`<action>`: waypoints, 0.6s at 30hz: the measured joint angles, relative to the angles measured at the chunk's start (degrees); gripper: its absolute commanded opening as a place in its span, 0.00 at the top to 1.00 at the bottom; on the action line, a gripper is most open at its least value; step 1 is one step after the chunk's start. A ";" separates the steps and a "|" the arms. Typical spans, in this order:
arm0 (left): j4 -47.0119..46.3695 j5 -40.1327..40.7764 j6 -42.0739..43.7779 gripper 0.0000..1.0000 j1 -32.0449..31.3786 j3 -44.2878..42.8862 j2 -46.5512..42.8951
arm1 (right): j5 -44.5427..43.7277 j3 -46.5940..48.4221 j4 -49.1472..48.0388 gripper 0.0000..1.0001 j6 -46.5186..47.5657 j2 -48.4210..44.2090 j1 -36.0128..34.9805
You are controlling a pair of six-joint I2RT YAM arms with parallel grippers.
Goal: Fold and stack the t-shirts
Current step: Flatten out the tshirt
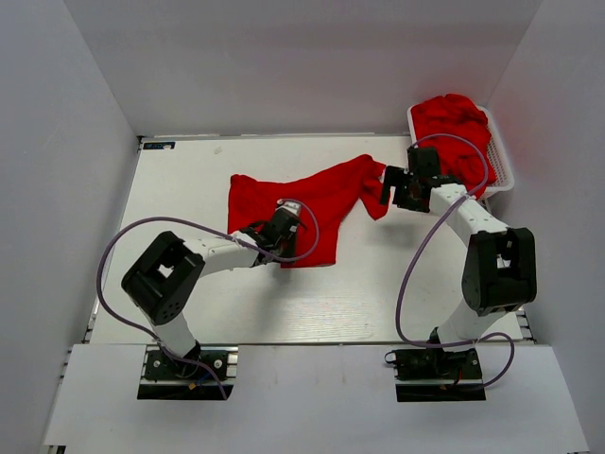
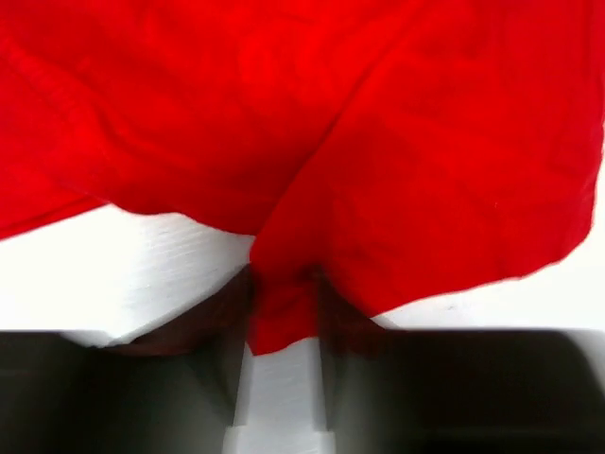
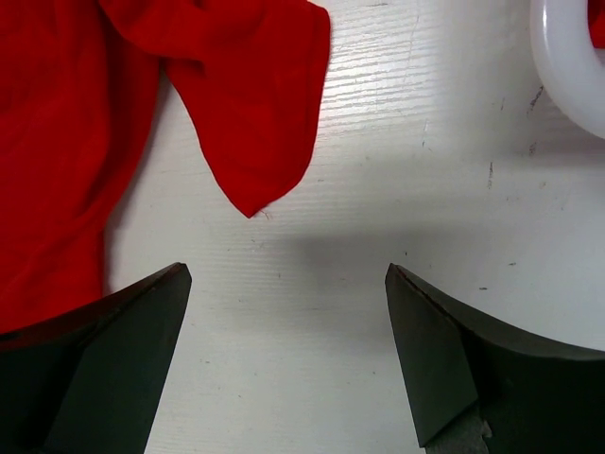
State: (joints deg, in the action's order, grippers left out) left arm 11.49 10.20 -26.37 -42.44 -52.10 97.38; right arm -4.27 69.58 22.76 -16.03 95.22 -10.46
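One red t-shirt lies spread and rumpled on the white table. My left gripper is down on its near part. In the left wrist view a fold of the t-shirt at its edge sits pinched between the two fingers of the left gripper. My right gripper hovers just right of the shirt's sleeve. Its jaws stand wide over bare table in the right wrist view, and the sleeve lies ahead and to the left of them. More red t-shirts are heaped in the basket.
The white slotted basket stands at the back right, its rim showing in the right wrist view. Grey walls close in the table on the left, back and right. A purple cable loops along each arm.
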 measured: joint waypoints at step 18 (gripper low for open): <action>13.90 -3.63 3.34 1.00 0.11 -5.25 -6.86 | -0.55 0.15 0.17 0.10 0.20 0.48 -0.07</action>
State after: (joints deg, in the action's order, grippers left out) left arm 25.39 6.57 -23.03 -42.33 -57.34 90.52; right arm -4.82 69.73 22.94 -15.84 95.70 -10.52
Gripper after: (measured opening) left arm 0.023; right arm 0.897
